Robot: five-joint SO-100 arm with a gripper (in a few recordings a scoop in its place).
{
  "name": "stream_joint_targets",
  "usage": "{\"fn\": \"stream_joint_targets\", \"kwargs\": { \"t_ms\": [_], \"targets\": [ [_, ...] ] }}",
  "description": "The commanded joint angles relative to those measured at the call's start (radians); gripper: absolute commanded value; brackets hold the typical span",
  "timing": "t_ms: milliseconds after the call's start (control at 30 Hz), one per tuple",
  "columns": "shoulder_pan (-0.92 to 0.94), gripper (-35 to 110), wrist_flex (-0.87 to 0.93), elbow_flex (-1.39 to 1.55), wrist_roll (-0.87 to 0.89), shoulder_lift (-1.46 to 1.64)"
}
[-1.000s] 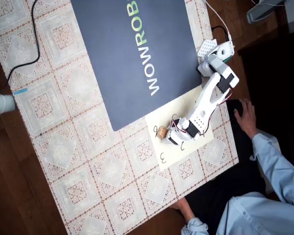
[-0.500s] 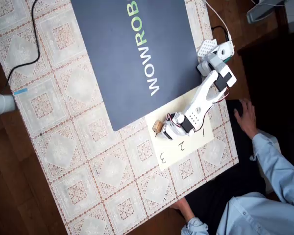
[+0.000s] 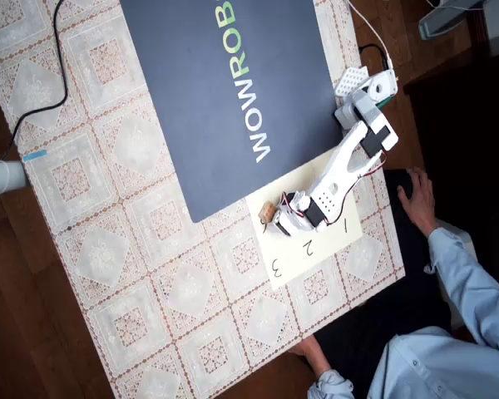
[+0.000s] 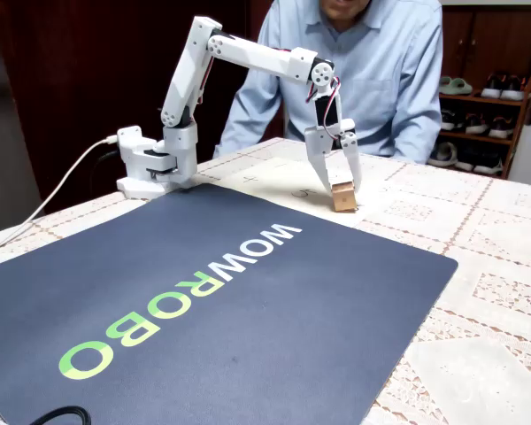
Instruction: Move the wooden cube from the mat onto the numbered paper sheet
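Wooden cube resting on numbered paper sheet, at the sheet's corner nearest the mat, close to the sheet's edge. Claw standing over the cube in fixed view, fingers spread to either side of it; contact with cube not clear, nor whether it is held or released. White arm reaching across the sheet from base at the surface's edge beside the mat. Digits 2 and 3 legible on bare paper in overhead view, open room along that side of the sheet. Mat bare across its whole printed face. Lace tablecloth open beyond mat and sheet. Person's hand at the surface's edge near the sheet.
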Motion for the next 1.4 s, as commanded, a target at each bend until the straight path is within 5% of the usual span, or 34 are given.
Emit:
{"fn": "stream_joint_targets", "kwargs": {
  "t_ms": [0, 733, 867, 1000, 1167, 1367],
  "targets": [
    [-0.003, 13, 0.023, -0.032, 0.003, 0.012],
    [-0.014, 24, 0.106, 0.023, 0.071, 0.204],
    [-0.018, 22, 0.152, 0.153, 0.049, 0.491],
    [0.044, 3, 0.250, 0.281, -0.057, 0.861],
    [0.199, 0, 0.026, 0.854, -0.186, 1.419],
    [0.342, 0, 0.339, 1.163, -0.110, 2.046]
  ]
}}
